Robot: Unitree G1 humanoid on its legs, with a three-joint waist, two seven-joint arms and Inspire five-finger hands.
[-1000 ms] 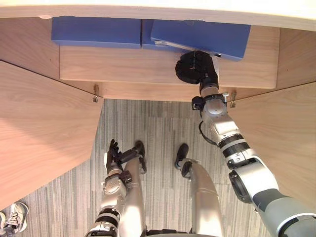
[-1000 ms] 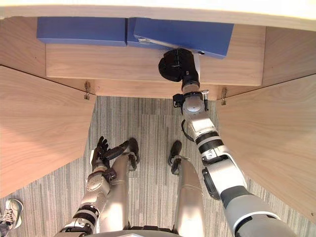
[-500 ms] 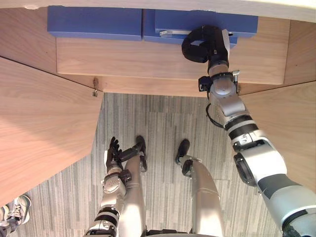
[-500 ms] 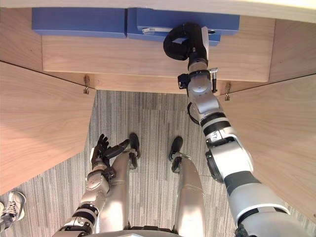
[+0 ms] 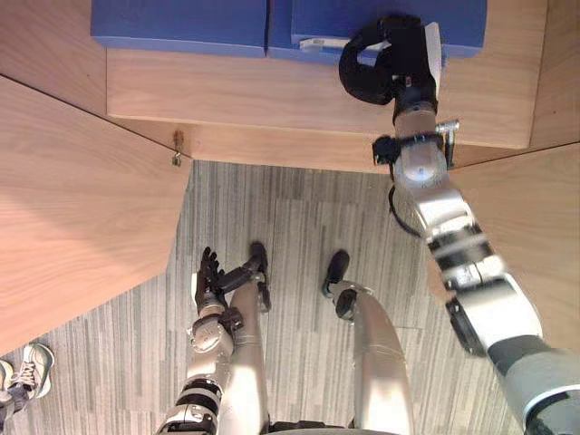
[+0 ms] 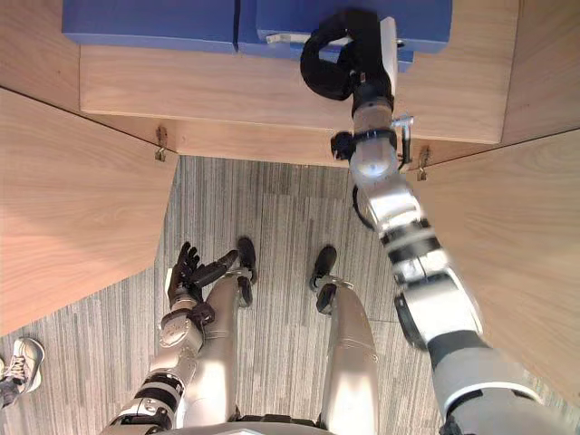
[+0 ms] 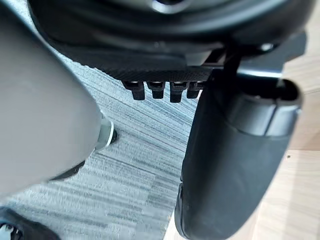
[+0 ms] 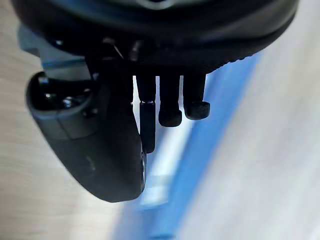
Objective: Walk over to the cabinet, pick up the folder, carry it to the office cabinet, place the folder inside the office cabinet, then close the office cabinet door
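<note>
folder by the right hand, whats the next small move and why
Probably open the right hand in the office cabinet: the folder already lies flat inside it beside another blue folder, and the door stands open.

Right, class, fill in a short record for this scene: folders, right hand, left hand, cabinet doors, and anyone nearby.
folders: three, all blue, one at left and two stacked at right on the cabinet shelf
right hand: at the right folders' front edge; grip unclear
left hand: open, low over the carpet
cabinet doors: left door and right door both swung open
bystander: a person's shoe at lower left
</note>
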